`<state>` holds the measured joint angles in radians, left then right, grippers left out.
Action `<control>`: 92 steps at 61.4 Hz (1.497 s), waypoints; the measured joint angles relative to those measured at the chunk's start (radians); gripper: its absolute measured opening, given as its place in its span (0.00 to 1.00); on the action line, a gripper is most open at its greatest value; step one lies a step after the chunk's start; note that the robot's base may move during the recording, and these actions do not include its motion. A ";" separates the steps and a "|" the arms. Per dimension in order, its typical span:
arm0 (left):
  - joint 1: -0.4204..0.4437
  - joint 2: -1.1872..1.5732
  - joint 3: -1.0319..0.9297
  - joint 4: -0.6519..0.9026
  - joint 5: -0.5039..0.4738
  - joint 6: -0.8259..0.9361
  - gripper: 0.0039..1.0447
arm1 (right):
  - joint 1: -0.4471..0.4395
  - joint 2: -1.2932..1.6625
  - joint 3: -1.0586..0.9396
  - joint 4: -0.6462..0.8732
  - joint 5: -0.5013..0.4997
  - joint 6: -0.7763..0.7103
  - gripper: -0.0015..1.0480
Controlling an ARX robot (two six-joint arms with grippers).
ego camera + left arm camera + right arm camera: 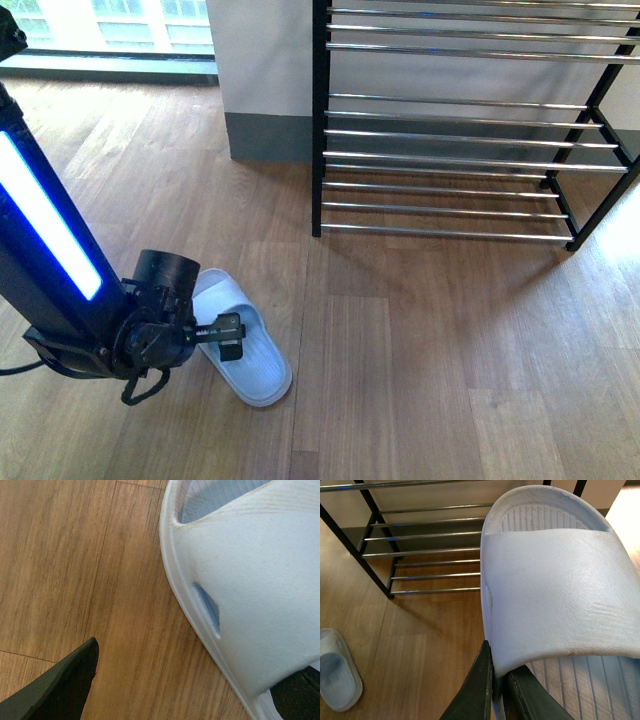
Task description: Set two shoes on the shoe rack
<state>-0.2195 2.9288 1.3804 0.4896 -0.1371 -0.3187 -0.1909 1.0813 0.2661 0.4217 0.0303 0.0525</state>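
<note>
The left gripper (230,340) sits low over the floor slide (255,362), its jaws spread wide. In the left wrist view one dark finger (60,687) is over bare floor (75,555) just outside the slide's rim, and the other shows at the far side of the strap, so the strap's side (260,580) lies between them with neither clearly touching it. This pale blue-white slide rests flat on the wood, at an angle, well apart from the rack (319,120) and off to the left of it. The left arm (50,240), black with a lit blue strip, slants down from the left edge to that spot, with its wrist bent toward the slide. The right gripper (499,674) is clamped on the held slide (555,595), its two fingers nearly together and pinching the strap's near edge. That slide hangs clear of the floor, sole down, and its far end points toward the rack's (370,571) lower chrome bars. From this wrist the floor slide (337,672) shows lying off to one side. The right arm does not show in the front view.
</note>
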 joint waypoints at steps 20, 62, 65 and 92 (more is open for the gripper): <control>0.009 0.000 0.000 -0.044 -0.079 0.000 0.65 | 0.000 0.000 0.000 0.000 0.000 0.000 0.02; -0.019 -0.007 0.021 -0.045 -0.095 0.007 0.01 | 0.000 0.000 0.000 0.000 0.000 0.000 0.02; -0.019 -0.011 0.013 -0.044 -0.094 0.010 0.01 | 0.000 0.000 0.000 0.000 0.000 0.000 0.02; -0.026 -0.245 -0.193 0.077 -0.069 0.090 0.01 | 0.000 0.000 0.000 0.000 0.000 0.000 0.02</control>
<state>-0.2451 2.6839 1.1873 0.5663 -0.2066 -0.2287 -0.1909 1.0813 0.2661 0.4217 0.0303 0.0525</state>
